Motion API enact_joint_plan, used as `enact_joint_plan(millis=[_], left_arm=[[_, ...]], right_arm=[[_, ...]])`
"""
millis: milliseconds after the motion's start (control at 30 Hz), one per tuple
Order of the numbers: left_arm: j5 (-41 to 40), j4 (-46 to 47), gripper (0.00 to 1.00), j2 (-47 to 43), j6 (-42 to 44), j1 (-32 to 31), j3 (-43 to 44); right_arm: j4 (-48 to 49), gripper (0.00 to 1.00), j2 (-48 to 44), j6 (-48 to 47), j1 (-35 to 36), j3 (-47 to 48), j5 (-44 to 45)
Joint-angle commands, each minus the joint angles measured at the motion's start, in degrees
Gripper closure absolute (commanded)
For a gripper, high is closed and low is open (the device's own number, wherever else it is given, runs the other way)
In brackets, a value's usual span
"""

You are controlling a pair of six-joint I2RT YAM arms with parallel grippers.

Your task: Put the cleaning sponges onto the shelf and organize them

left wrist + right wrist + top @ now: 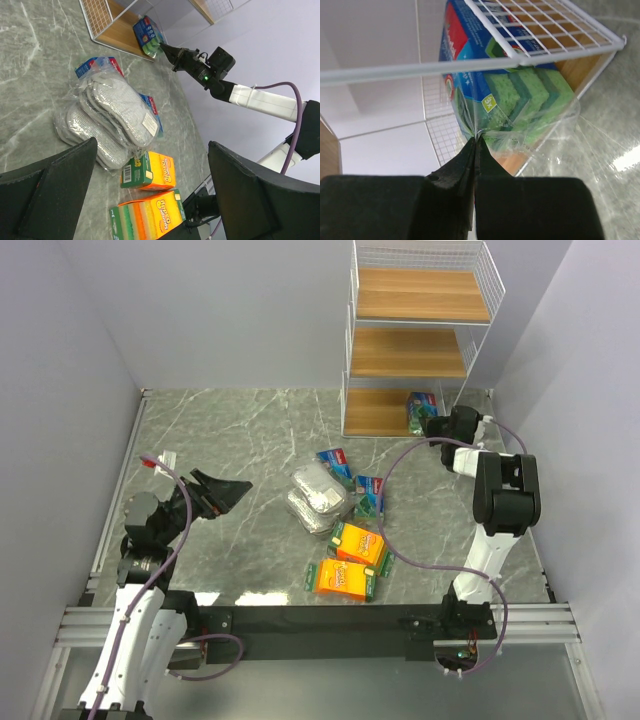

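My right gripper (476,141) is shut on the clear wrapper edge of a blue-and-green sponge pack (520,92). That pack (421,410) rests at the right end of the lowest board of the shelf (420,338), partly under the white wire (530,61). My left gripper (225,492) hangs open above the table at the left, holding nothing. Mid-table lie two more blue-and-green packs (336,465) (369,495), two silvery grey packs (107,112) stacked together, and two orange packs (150,171) (147,214) nearest the arms' bases.
The grey marble table (230,430) is walled in by white panels on three sides. The shelf's two upper boards (408,352) carry nothing. The right arm (500,495) stretches along the right side toward the shelf. A black rail (320,618) crosses the near edge.
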Motion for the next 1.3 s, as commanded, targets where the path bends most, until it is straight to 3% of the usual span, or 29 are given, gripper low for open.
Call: enact_joint_plan(millis=[0, 267, 800, 900, 1033, 1267], left_arm=[[1.3, 0.9, 0.01, -0.5, 0.0, -0.2, -0.5], [1.4, 1.1, 0.00, -0.1, 0.0, -0.2, -0.5], [1.1, -0.8, 0.01, -0.8, 1.0, -0.2, 0.2], [1.2, -0.8, 0.01, -0.9, 1.2, -0.2, 0.1], [1.5, -0.5, 0.01, -1.1, 0.7, -0.2, -0.2], [1.1, -0.8, 0.01, -1.6, 1.1, -0.2, 0.2]], right_arm=[[0.0, 1.00, 0.1, -1.0, 0.3, 2.3, 3.6], [-6.5, 1.00, -0.4, -4.2, 0.2, 4.5, 6.9], [-5.2, 1.00, 2.8, -6.5, -0.3, 7.0, 5.7], [-3.7, 0.92, 2.1, -7.0, -0.8, 5.9, 3.4], [-2.0, 0.72, 0.8, -7.8, -1.1, 4.4, 2.1], [-0.9, 0.57, -2.0, -7.7, -1.9, 2.7, -1.5]])
